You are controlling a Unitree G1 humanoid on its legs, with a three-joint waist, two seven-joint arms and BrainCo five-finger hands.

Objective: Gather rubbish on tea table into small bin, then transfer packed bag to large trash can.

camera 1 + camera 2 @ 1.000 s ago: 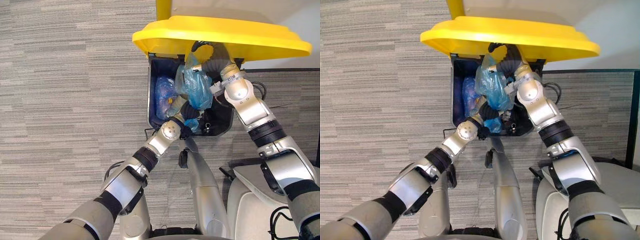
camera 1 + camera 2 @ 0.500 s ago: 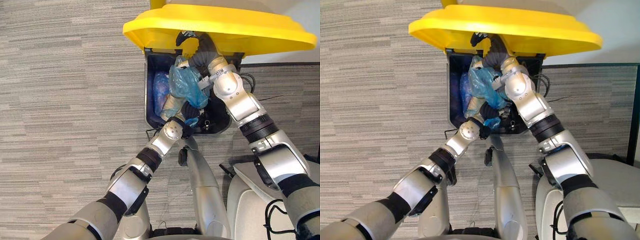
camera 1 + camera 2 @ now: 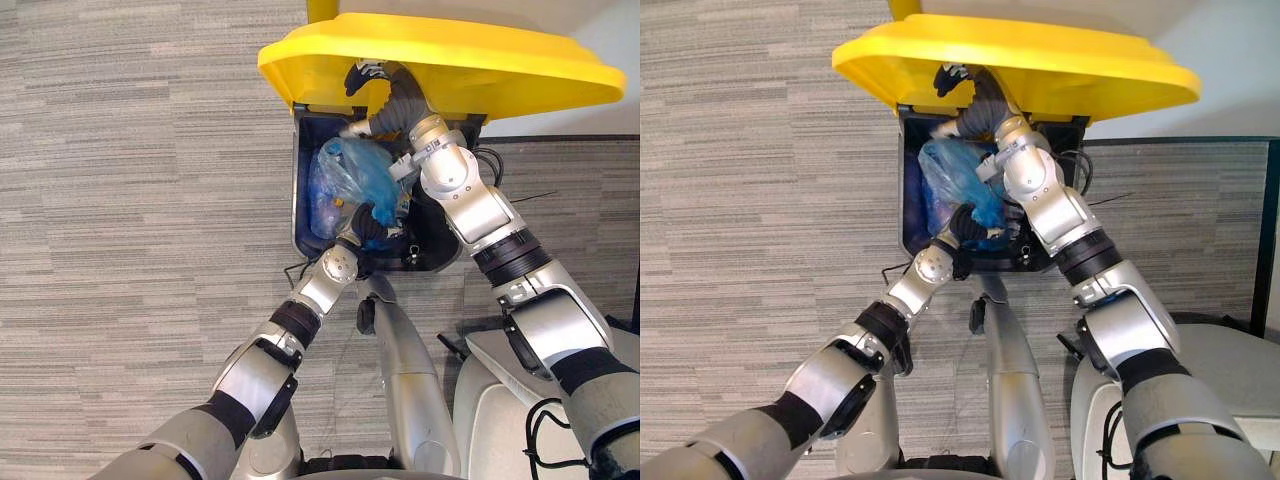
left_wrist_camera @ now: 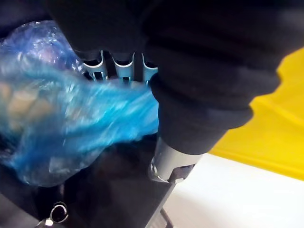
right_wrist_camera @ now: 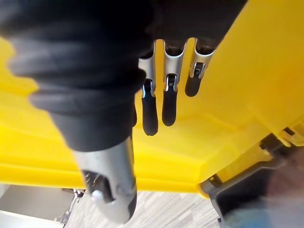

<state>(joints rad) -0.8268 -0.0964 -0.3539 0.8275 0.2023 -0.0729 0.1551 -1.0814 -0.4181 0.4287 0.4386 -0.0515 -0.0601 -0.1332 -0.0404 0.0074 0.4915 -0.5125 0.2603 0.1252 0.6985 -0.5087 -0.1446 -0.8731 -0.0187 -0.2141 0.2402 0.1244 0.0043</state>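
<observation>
The large dark trash can (image 3: 297, 215) stands on the carpet with its yellow lid (image 3: 480, 60) raised. A packed blue bag (image 3: 358, 175) lies inside its mouth, low against the left wall. My left hand (image 3: 362, 225) is at the can's near rim, right under the bag; in the left wrist view the blue plastic (image 4: 71, 118) streaks across in front of it. My right hand (image 3: 362, 75) reaches up under the lid, open, with curved fingers (image 5: 164, 102) beneath the yellow underside (image 5: 237, 95).
Grey striped carpet (image 3: 130, 200) spreads to the left of the can. A pale wall with a dark skirting line (image 3: 580, 138) runs behind the can on the right. More blue plastic (image 3: 320, 200) sits deeper in the can.
The blue bag has dropped from above the rim down into the can. My left hand stays at the near rim, and my right hand still props the lid.
</observation>
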